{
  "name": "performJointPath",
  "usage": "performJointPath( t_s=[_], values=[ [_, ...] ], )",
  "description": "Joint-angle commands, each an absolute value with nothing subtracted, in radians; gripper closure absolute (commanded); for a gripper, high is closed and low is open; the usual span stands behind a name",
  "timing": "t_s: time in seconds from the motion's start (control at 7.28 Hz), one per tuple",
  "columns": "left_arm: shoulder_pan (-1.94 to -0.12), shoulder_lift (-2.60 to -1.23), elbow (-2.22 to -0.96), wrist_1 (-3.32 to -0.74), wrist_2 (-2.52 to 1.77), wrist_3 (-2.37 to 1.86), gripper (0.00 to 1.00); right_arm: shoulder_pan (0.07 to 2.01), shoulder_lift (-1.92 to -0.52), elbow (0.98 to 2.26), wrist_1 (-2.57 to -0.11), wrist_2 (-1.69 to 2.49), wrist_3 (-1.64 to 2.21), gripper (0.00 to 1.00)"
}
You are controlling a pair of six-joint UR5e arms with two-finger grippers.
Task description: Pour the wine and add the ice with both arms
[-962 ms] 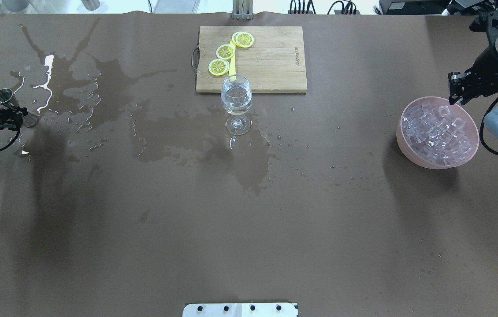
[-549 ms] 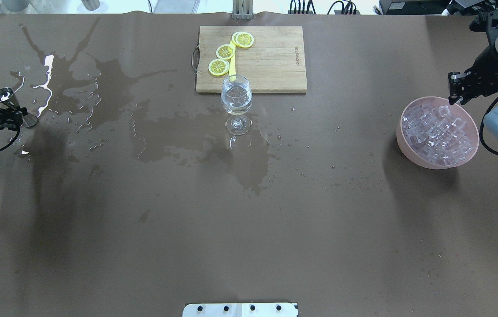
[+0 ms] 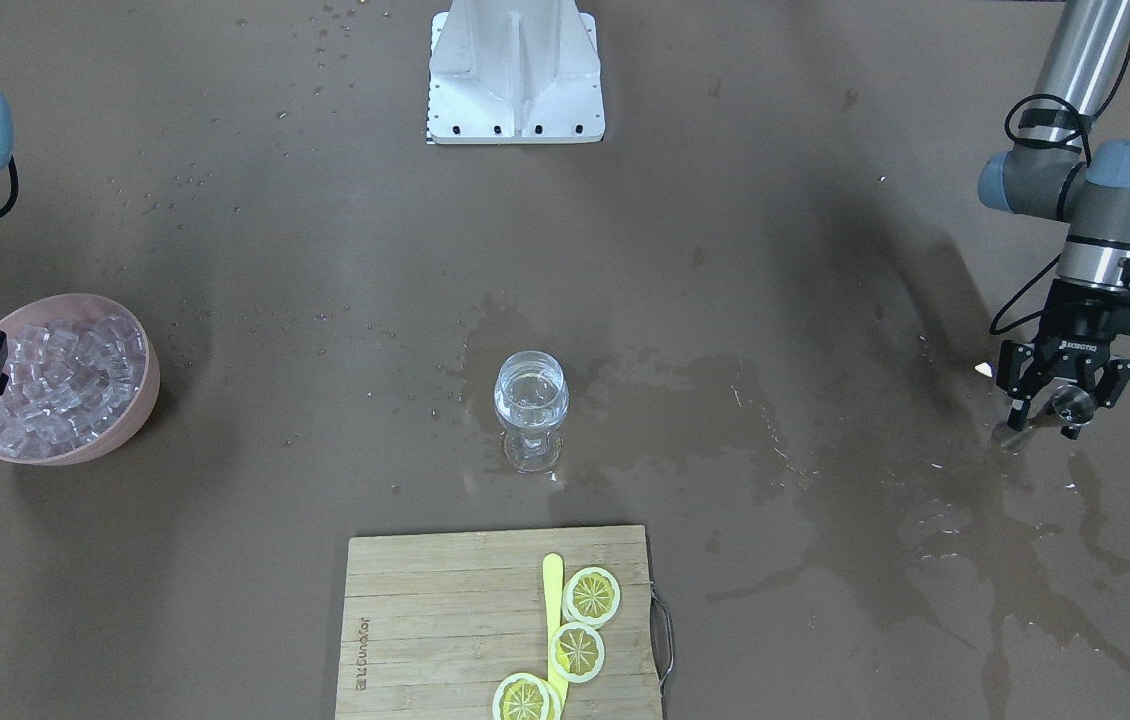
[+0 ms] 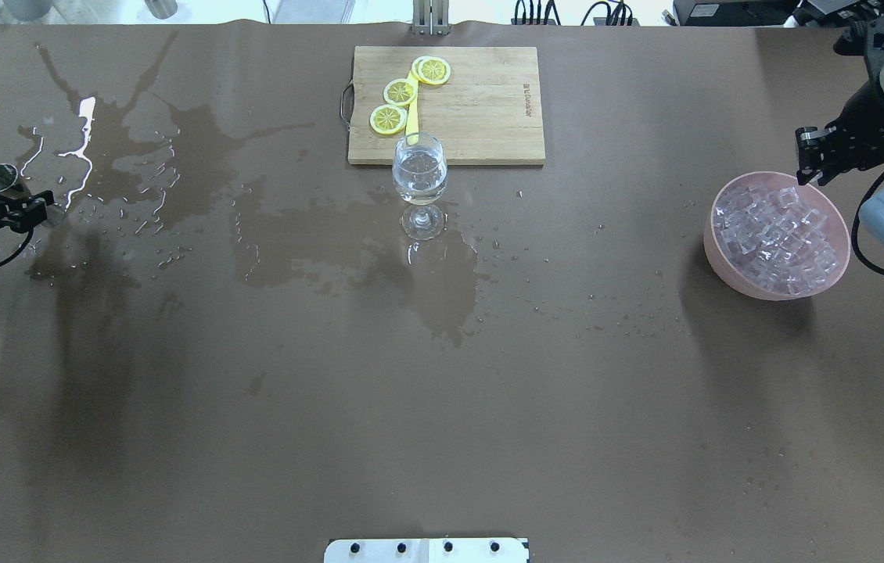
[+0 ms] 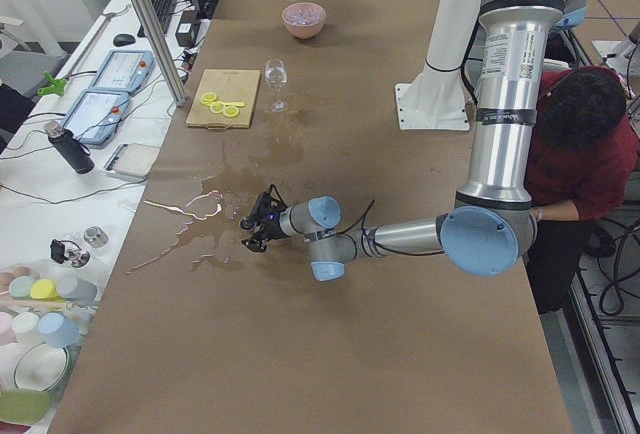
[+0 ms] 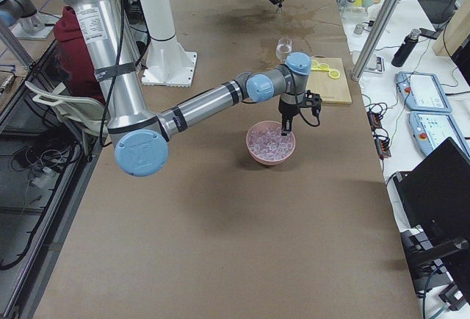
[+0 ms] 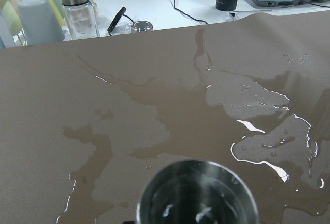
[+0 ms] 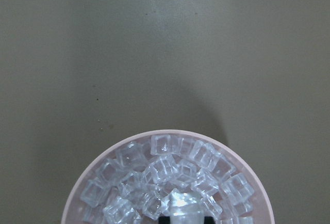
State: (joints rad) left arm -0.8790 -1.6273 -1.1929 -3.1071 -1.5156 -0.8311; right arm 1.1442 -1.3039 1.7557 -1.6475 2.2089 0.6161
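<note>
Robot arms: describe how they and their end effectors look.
Both the left arm and right arm are silver-grey tubes with light-blue joint caps and black cables. The left end effector and right end effector are black with two fingers; the left bears white lettering.

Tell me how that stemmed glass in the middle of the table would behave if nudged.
The stemmed glass probably tips easily: the wine sits high in its bowl over a thin stem and small foot. It may also slide, since the table cover looks wet around the foot. Thin clear glass, so likely fragile if it falls.
</note>
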Motion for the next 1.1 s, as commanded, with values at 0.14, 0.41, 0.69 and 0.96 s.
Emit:
performJointPath(
  t_s=[0.14,0.41,0.69,0.96],
  values=[
    [-0.876,-1.632,-1.183,-3.109,-1.505,-0.831,0.24,1.144,-1.304,1.756,-1.647,2.209,0.617,0.94],
    [-0.876,-1.635,-1.166,-3.115,-1.502,-0.831,0.24,1.146,-1.304,1.756,-1.647,2.209,0.615,0.94],
    [-0.876,-1.643,-1.164,-3.114,-1.499,-0.83,0.24,1.146,-1.304,1.756,-1.647,2.209,0.615,0.94],
    [-0.874,-1.66,-1.151,-3.114,-1.499,-0.831,0.24,1.146,-1.302,1.756,-1.647,2.209,0.615,0.94]
  ],
)
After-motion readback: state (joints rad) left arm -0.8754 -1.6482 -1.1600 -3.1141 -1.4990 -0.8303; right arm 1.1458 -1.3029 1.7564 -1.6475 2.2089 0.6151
